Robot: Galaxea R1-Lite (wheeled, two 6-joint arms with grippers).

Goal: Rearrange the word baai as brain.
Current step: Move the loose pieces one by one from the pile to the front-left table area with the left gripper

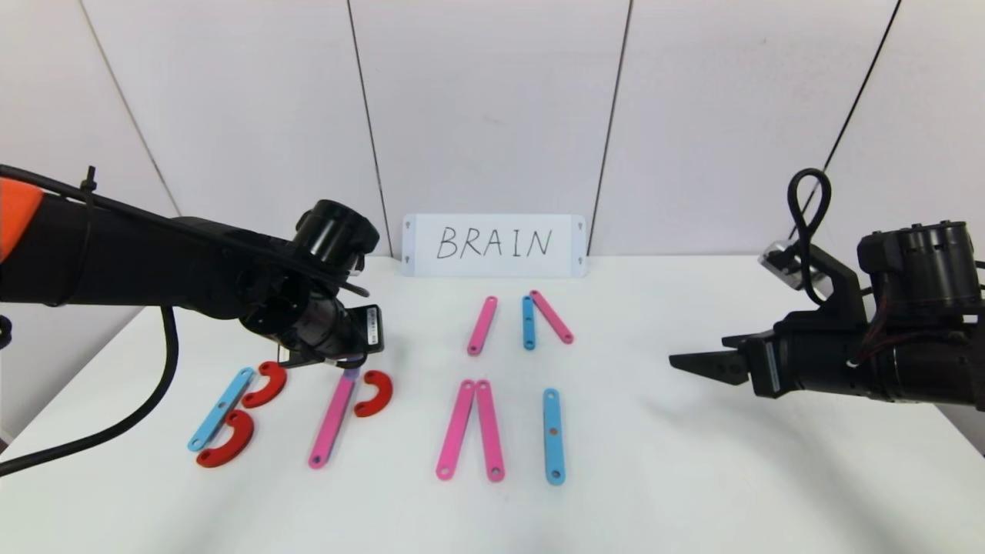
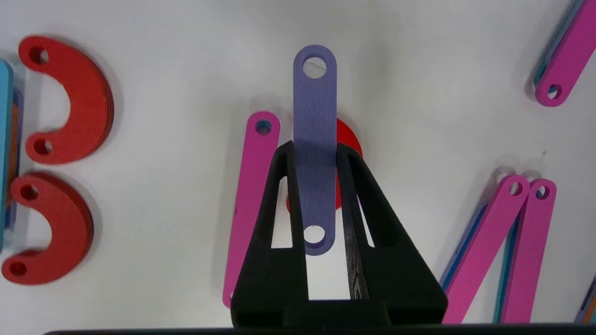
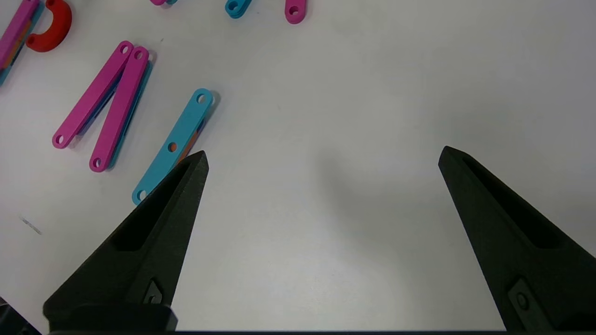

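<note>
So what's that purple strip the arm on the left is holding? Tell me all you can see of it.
The lilac bar is a flat, matte strip with rounded ends and a round hole at each end. The left gripper is shut on its long edges, holding it above the table, over a pink bar and a red curved piece.

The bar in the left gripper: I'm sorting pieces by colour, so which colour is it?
Lilac; the bar shows best in the left wrist view.

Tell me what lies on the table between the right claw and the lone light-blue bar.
Nothing: in the head view the table is bare between the open right claw and the light-blue bar; the right wrist view shows the same.
</note>
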